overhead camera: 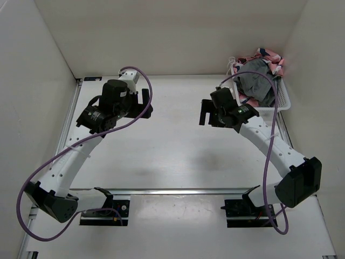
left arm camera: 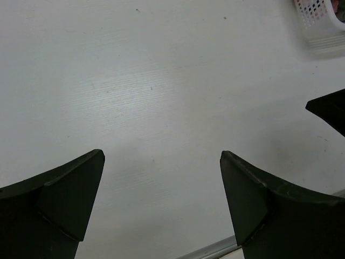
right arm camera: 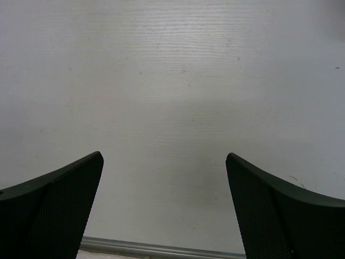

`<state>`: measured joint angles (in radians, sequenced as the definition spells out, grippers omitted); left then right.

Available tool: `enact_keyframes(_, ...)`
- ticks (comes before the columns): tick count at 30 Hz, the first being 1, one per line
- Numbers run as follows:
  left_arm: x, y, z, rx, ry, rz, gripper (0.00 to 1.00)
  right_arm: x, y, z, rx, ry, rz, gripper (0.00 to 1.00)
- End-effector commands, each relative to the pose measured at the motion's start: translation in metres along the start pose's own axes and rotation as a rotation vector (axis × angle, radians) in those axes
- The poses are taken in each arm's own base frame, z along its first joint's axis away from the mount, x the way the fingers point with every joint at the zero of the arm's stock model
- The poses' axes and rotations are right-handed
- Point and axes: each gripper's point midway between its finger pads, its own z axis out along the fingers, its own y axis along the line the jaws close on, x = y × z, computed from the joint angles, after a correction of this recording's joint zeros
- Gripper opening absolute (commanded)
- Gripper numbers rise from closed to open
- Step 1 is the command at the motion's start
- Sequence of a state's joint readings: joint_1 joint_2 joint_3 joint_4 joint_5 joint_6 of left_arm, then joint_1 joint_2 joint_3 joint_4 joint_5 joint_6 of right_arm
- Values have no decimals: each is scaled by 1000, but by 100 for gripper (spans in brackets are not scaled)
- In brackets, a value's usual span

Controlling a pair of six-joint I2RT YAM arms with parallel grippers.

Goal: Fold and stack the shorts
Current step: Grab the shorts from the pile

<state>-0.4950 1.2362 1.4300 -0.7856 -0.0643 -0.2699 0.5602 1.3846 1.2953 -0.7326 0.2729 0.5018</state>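
White table [overhead camera: 178, 156] with faint wood grain, boxed in by plain white walls [overhead camera: 161, 32] on the left, far and right sides.

Left gripper [left arm camera: 161, 156]: dark fingers [left arm camera: 59, 205] spread wide, nothing between them, only bare tabletop underneath. Placed well to the left of the basket [overhead camera: 284, 101], less than half the table's width away.

Right gripper [right arm camera: 164, 156]: black mesh-textured fingers [right arm camera: 280, 216] equally wide apart, holding nothing, over bare surface. Near the basket's left side, not touching it.

Shorts [overhead camera: 257, 82]: dark grey, crumpled inside the basket in the table's far right corner, touched by neither gripper. Pink patterned cloth [overhead camera: 268, 56] just behind them, heaped over the basket's far rim.

Purple cables [overhead camera: 144, 81] looping along both arms, one arching across the basket's front. Metal rail [overhead camera: 178, 190] along the near side of the table, well in front of the basket.

Hard to make out:
- Lower part of the shorts, hidden by the basket wall and partly crossed by the cable.
- Shape and fold of the shorts, impossible to tell in the heap.
- From the left wrist, only one white lattice corner of the basket, cut off at top right.
- A dark pointed shape [left arm camera: 330, 110] at the right border of the left wrist view, cut off, too little to name.
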Motion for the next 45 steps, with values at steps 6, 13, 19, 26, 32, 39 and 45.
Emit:
enact_keyframes(6,6,20,1,-48,-2,-63,100,-52,-61,-9,258,-148,72,99)
enact_keyframes(13,17,20,16,-53,49,-17,100,-119,-163,37,383,-140,461,96)
enact_keyframes(19,15,24,37,-80,83,-31,100,-177,-210,90,374,-147,513,97)
enact_keyframes(26,16,27,58,-101,116,-72,100,-201,-265,148,341,-105,595,95)
enact_keyframes(32,8,24,76,-105,128,-80,100,-203,-297,168,399,-152,650,93)
enact_keyframes(39,17,30,96,-140,168,-87,100,-213,-290,200,274,-168,662,49)
enact_keyframes(45,14,27,96,-141,157,-90,100,-239,-267,174,187,-235,649,0)
